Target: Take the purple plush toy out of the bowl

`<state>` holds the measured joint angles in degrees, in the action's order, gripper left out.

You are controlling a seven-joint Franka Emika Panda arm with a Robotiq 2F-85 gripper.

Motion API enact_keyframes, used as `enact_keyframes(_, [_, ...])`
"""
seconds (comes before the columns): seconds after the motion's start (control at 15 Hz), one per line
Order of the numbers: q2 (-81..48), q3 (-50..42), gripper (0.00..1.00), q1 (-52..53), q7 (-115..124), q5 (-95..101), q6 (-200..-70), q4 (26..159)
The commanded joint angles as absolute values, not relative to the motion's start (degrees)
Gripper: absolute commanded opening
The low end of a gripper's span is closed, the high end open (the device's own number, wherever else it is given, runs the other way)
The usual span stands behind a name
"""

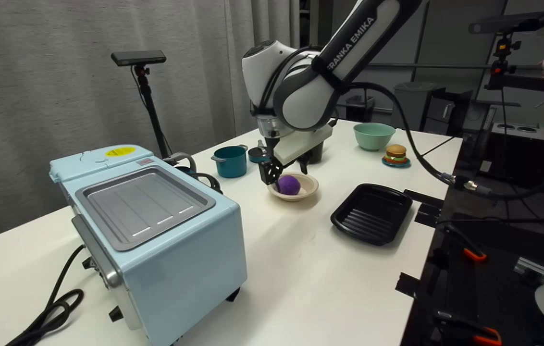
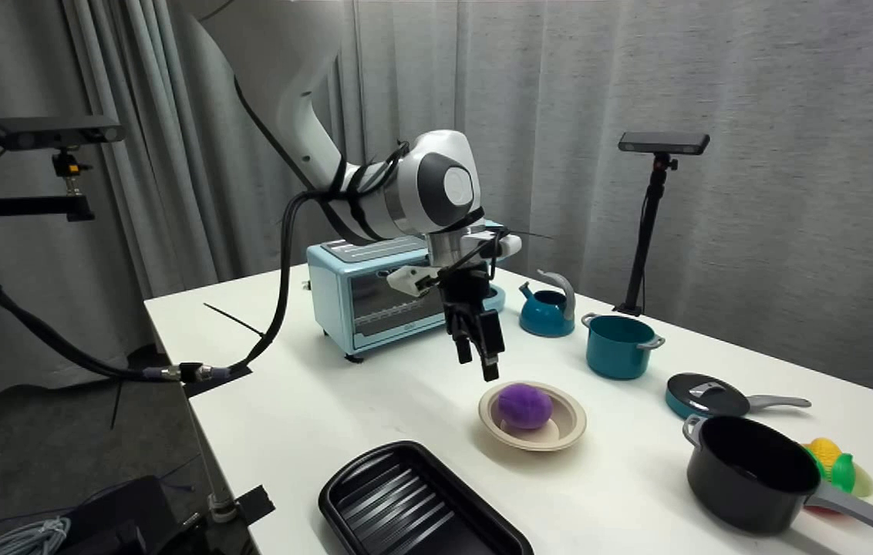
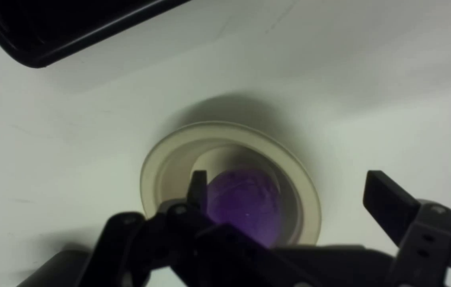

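Purple oval plush toy (image 2: 525,406) lies long axis roughly level in smooth, shallow cream-beige bowl (image 2: 571,420); your black fingers (image 3: 388,205) spread nearby.

Busy white worktop (image 1: 296,269) here, carrying oven (image 1: 166,262), kettle (image 2: 545,315), pot (image 2: 618,354), pan (image 2: 702,397), saucepan (image 2: 741,489), tray (image 1: 373,211), plate (image 1: 396,165), mint bowl (image 1: 374,137) and cream bowl (image 2: 551,436)!

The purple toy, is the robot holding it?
No, the open gripper hangs apart from the purple plush toy, which lies in the cream bowl.
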<state>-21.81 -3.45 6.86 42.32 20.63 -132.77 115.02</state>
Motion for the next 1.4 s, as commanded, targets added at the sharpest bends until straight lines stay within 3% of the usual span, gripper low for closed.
enact_keyframes(0.0, [-24.8, -6.6, 1.00, 8.2, 45.7, 23.3, -133.2, 112.3])
enact_keyframes(0.6, [-32.0, -10.7, 0.97, 8.7, 51.5, 26.1, -138.3, 108.6])
enact_keyframes(0.67, [-32.7, -10.9, 0.74, 8.8, 51.9, 25.7, -138.6, 108.4])
enact_keyframes(0.8, [-33.9, -11.5, 0.68, 9.3, 52.5, 25.6, -139.2, 107.9])
enact_keyframes(1.0, [-34.4, -11.8, 0.43, 9.8, 52.6, 25.0, -139.1, 106.9])
enact_keyframes(1.33, [-31.7, -11.5, 0.11, 10.1, 51.7, 24.5, -138.4, 104.5])
